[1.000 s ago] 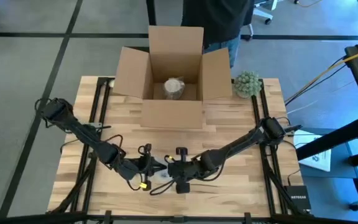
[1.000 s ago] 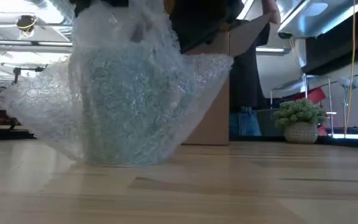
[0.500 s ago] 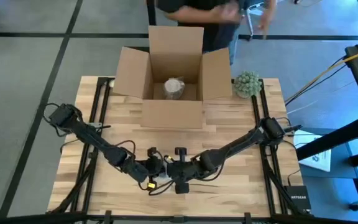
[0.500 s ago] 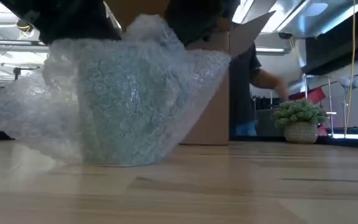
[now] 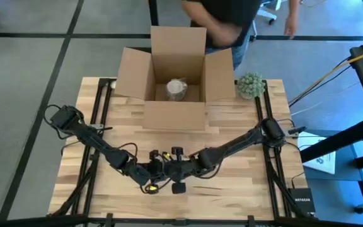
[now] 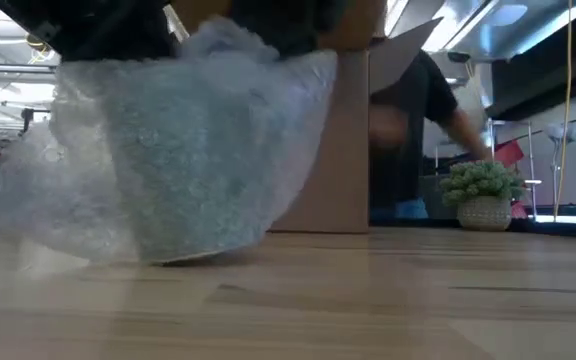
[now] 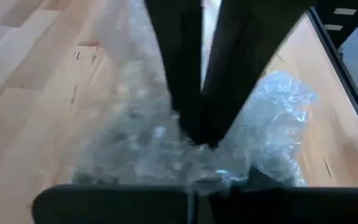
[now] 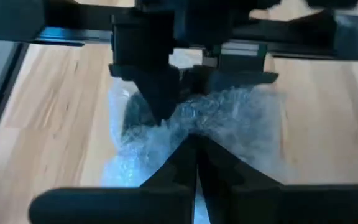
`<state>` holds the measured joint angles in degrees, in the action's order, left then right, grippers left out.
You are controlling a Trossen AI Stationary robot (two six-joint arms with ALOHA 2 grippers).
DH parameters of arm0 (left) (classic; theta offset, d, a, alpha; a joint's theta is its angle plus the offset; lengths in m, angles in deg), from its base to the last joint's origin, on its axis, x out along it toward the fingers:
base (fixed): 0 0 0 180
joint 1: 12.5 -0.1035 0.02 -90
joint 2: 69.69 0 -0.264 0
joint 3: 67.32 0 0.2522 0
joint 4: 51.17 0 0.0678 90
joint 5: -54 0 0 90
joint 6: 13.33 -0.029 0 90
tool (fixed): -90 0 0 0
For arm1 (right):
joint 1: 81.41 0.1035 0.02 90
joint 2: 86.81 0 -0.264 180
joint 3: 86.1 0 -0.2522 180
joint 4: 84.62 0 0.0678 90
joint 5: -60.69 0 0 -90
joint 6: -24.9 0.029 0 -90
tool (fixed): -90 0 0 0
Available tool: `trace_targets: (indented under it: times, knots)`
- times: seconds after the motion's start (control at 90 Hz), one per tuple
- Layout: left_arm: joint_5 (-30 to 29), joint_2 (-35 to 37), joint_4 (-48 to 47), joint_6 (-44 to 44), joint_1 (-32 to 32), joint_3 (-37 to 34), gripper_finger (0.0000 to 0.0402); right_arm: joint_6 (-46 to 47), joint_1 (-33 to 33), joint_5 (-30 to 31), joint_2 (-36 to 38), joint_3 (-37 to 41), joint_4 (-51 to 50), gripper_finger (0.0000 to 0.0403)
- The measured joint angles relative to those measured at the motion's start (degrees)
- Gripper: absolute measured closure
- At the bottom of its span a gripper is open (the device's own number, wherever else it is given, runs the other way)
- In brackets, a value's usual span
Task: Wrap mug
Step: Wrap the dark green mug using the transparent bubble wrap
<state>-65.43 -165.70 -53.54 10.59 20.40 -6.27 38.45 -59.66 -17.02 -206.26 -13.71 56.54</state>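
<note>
The mug is wrapped in clear bubble wrap [image 6: 178, 160] and shows only as a pale bluish shape [image 6: 193, 190] through it. The bundle stands near the table's near edge at mid-width, tilted, with its lower left edge on the wood. My left gripper [image 7: 197, 134] and my right gripper [image 8: 194, 144] meet over the top of the bundle [image 5: 166, 171], both shut on the wrap. In the high view the arms hide most of the bundle. My left gripper pinches gathered bubble wrap [image 7: 166, 140] at the top of the bundle between its two fingers, slanting down from the table's left. How many layers cannot be told. My right gripper pinches gathered wrap [image 8: 219, 118] at the top of the bundle from the opposite side, slanting down from the table's right, close against the left gripper's fingers [image 8: 157, 99]. The bundle tilts below both holds.
An open cardboard box [image 5: 172, 79] stands at the far middle of the table with a wrapped item [image 5: 177, 88] inside. A small potted plant [image 5: 250, 85] sits at the far right. A person [image 5: 222, 19] moves behind the box. Bare wood lies on both sides of the bundle.
My left gripper has gone toward the table's right, up to my right gripper, which has shifted a little left. The wrap's upright top has been pressed lower and its right flap drawn in. The bundle has slid slightly left and tipped, its right lower edge lifting.
</note>
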Motion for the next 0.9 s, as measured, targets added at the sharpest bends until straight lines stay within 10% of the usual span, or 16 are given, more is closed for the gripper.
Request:
trace_targets:
  times: [0.9]
  knots:
    - [0.1,11.9,-7.8,-8.3,1.3,0.3,0.0402,0.1,-0.4,-2.7,-0.8,0.3,-1.7,0.0402]
